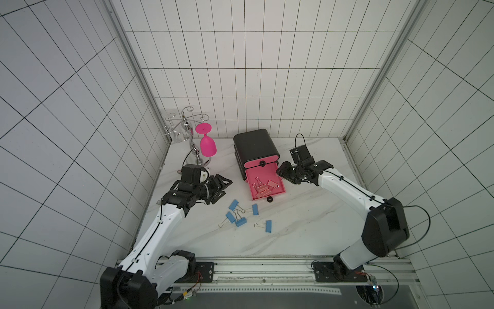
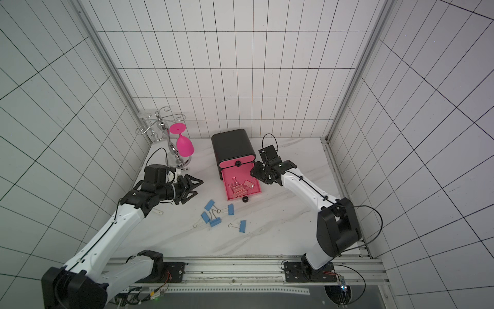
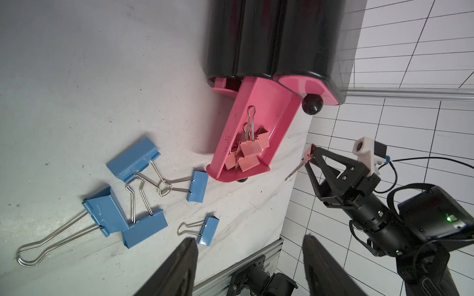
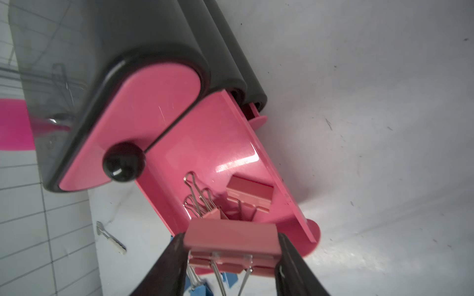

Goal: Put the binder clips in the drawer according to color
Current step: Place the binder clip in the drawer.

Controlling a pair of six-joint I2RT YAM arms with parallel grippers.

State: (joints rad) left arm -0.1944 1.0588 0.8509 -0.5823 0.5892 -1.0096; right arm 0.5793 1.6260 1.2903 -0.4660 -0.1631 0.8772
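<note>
The drawer chest (image 1: 255, 145) (image 2: 232, 145) is black, with its middle pink drawer (image 1: 278, 190) (image 3: 259, 102) (image 4: 218, 143) pulled out. Several salmon-pink binder clips (image 1: 263, 188) (image 3: 246, 153) lie in it. My right gripper (image 1: 280, 173) (image 2: 253, 173) (image 4: 230, 241) hovers at the open drawer's right edge, shut on a salmon-pink clip (image 4: 230, 237) (image 3: 307, 155). Several blue clips (image 1: 240, 216) (image 2: 217, 215) (image 3: 133, 161) lie on the table in front of the drawer. My left gripper (image 1: 227, 184) (image 2: 199, 186) (image 3: 248, 239) is open and empty, left of the drawer.
A chrome glass rack (image 1: 192, 139) with a hanging pink goblet (image 1: 208, 144) stands at the back left. A small white fork-like piece (image 2: 159, 212) lies by the left arm. The metal rail (image 1: 264, 267) runs along the table's front edge; tiled walls close three sides.
</note>
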